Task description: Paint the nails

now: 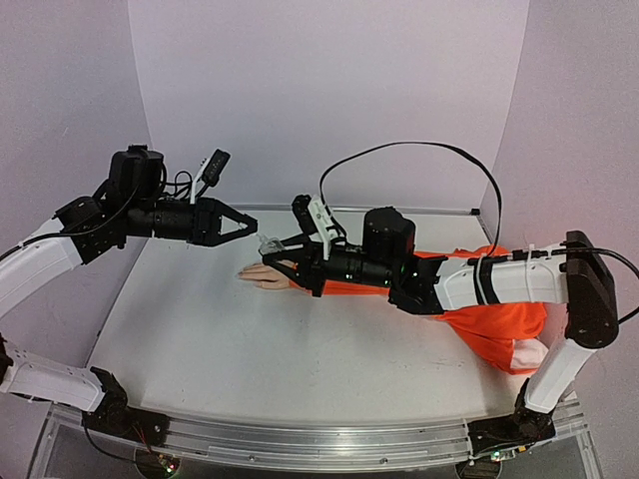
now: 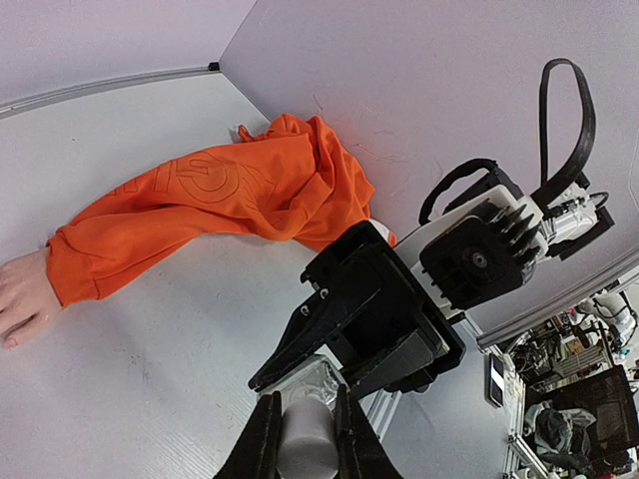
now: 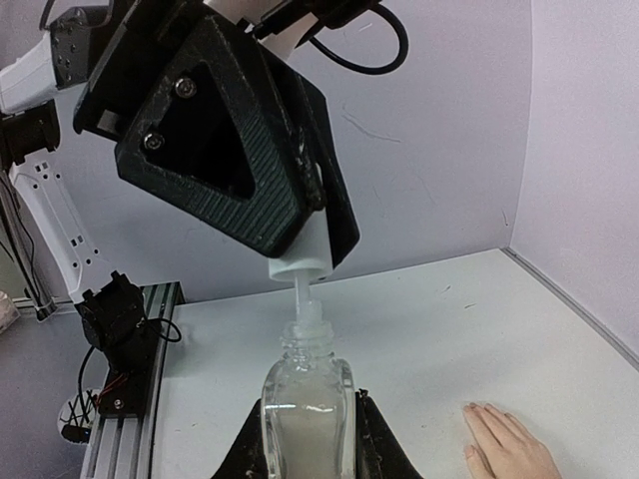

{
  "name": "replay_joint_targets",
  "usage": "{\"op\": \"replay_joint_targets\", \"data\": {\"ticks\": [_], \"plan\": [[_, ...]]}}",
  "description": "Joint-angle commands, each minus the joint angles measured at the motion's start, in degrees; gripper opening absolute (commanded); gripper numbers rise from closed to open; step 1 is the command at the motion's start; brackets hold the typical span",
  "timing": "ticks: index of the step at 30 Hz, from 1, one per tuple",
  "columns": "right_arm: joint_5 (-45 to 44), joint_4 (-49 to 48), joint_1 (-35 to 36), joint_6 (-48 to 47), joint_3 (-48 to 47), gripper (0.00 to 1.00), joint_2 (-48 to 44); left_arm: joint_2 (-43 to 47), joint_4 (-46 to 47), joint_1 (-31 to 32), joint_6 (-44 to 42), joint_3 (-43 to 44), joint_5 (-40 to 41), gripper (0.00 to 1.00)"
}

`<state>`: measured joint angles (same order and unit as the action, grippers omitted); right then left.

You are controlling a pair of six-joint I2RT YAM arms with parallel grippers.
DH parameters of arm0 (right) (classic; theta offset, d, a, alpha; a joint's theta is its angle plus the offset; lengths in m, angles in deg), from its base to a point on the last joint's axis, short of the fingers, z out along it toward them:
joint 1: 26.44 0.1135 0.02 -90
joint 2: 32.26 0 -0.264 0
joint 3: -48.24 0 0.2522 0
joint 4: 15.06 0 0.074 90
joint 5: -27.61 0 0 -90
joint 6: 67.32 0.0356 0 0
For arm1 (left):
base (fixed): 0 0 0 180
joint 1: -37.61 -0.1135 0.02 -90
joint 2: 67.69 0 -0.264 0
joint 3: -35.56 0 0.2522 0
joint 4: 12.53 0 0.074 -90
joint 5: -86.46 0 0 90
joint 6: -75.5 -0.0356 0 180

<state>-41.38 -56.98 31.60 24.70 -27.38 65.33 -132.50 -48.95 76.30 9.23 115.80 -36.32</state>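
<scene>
Left gripper (image 2: 305,437) is clenched on a white brush cap (image 3: 303,254), which the wrist views show. Right gripper (image 3: 308,444) grasps the clear bottle (image 3: 308,399). The nails (image 3: 470,409) can be made out on the mannequin hand (image 1: 264,276), which lies mid-table and is partly cut off.

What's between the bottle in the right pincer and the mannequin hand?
Nothing. In the right wrist view, only bare white table shows between the clear bottle, clamped in the right pincer, and the mannequin hand.

The mannequin hand (image 1: 265,276) lies on the bench (image 1: 300,349), sleeve (image 1: 494,329) to its right, bottle (image 3: 308,419) raised near its fingertips, cap (image 3: 303,254) over the bottle.
</scene>
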Motion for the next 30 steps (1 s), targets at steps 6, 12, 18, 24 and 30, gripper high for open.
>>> {"op": "replay_joint_targets", "data": {"ticks": [6,12,18,24,30], "plan": [[1.22,-5.67,0.55,0.48,-4.17,0.00,0.85,-0.70,-1.38,0.92,-2.22,0.36,0.65,0.00],[0.65,-5.39,0.59,-0.70,-5.02,0.00,1.31,-1.41,-4.26,1.28,-3.06,1.40,1.66,0.00],[-4.43,-5.68,0.98,-4.74,-6.12,0.00,2.88,-2.85,-9.22,1.47,-1.83,4.67,5.31,0.00],[-25.42,-11.75,3.75,-13.14,-8.38,0.00,6.72,-6.88,-17.83,1.64,1.57,9.41,13.99,0.00],[-38.36,-19.11,4.79,-18.04,-13.47,0.00,12.24,-9.90,-18.83,1.82,4.69,9.98,21.18,0.00]]}}
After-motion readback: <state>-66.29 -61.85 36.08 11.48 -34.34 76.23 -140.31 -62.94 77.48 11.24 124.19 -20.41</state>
